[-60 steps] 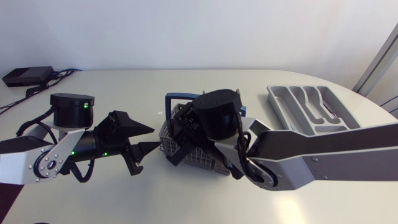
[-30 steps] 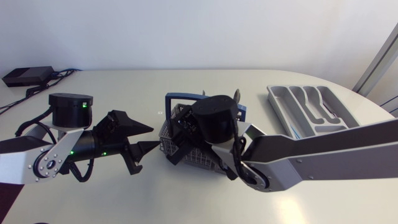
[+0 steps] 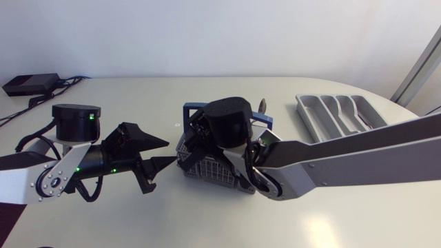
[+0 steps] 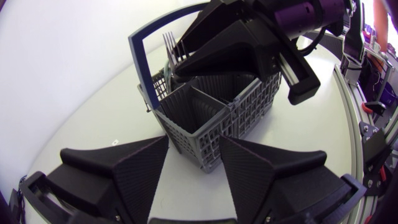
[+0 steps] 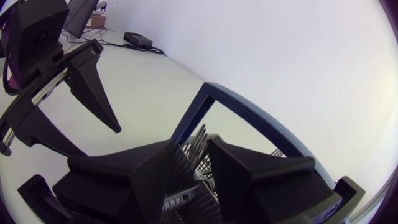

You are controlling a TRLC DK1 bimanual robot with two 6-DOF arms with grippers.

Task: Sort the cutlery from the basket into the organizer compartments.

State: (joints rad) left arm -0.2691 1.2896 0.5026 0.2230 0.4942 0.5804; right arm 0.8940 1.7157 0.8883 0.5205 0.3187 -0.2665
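Our left arm and right arm share silver-grey links joined by rounded matte black housings, with black cables looping beside the joints. Small green lights glow on our left arm's black parts. Its broad wedge-shaped fingers are matte black, with finely ribbed inner faces.

Basket interior hidden under right arm; organizer partly covered.
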